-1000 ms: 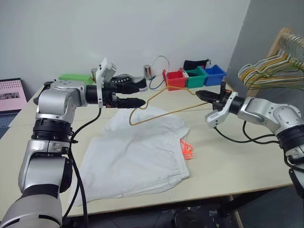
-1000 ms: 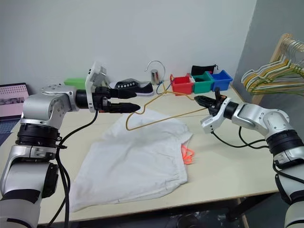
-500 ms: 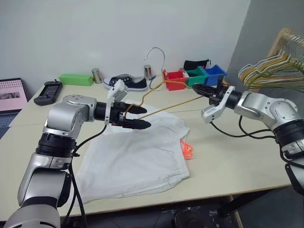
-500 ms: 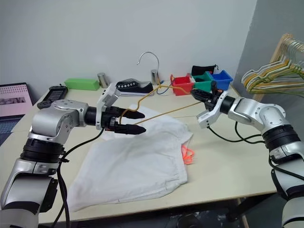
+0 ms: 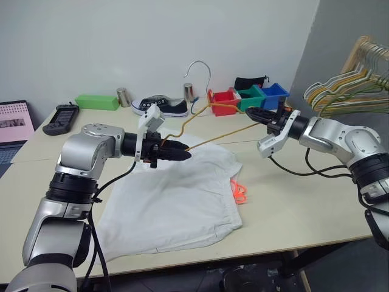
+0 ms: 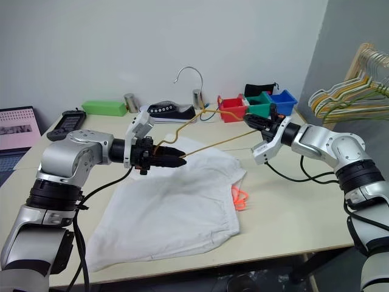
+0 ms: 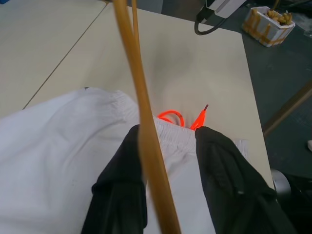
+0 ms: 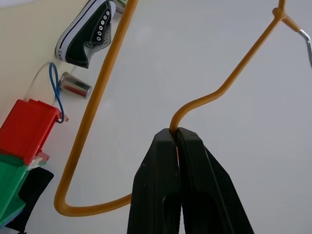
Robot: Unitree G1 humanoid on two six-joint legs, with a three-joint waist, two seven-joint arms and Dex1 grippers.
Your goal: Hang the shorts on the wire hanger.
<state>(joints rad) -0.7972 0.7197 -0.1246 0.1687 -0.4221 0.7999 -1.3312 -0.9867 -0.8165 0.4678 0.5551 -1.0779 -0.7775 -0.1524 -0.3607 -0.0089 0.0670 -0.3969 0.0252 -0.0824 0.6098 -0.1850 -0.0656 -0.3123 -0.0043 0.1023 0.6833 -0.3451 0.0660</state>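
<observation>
My right gripper (image 6: 250,121) clamped on the wire hanger (image 6: 209,145), my left gripper (image 6: 180,161) half-closed around its wire, shorts (image 6: 176,204) flat on desk (image 6: 285,207)

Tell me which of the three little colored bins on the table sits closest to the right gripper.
The green bin, the middle one, sits directly behind the right gripper; the red bin and blue bin flank it.

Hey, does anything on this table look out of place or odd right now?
A single black-and-white sneaker stands on its sole at the back of the table, an odd item for a desk. The white fabric shorts lie rumpled, their neon-orange drawstring spilling out.
</observation>
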